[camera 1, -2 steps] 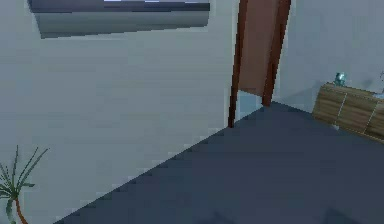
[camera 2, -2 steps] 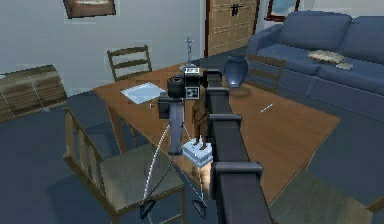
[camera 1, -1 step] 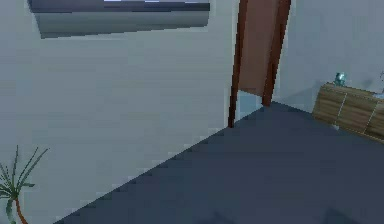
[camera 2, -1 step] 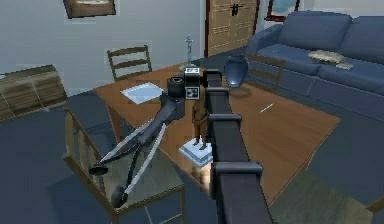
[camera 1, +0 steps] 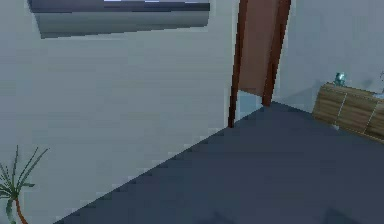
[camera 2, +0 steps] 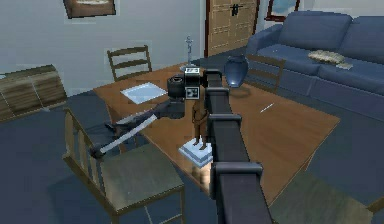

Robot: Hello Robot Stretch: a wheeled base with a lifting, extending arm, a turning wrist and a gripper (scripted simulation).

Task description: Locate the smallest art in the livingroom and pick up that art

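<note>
A small brown statuette [camera 2: 200,122] stands on a white base on the wooden table [camera 2: 290,125], right beside the dark arm bar. Farther out on the table are a thin silvery figurine [camera 2: 187,45] and a dark blue vase [camera 2: 235,70]. The gripper [camera 2: 173,88] is over the table at the arm's far end, left of the two white marked squares. The tabletop and its things lie behind it, so I cannot tell whether it holds anything. A framed picture [camera 2: 88,8] hangs on the wall behind the table.
A long grey and black object [camera 2: 130,132] juts out over the table's left edge, beside a white sheet [camera 2: 145,92]. Wooden chairs [camera 2: 112,175] [camera 2: 130,60] flank the table and a blue sofa [camera 2: 320,50] stands beyond. Ahead are a brown door [camera 1: 260,50], a wooden dresser [camera 1: 350,108] and a plant [camera 1: 15,185].
</note>
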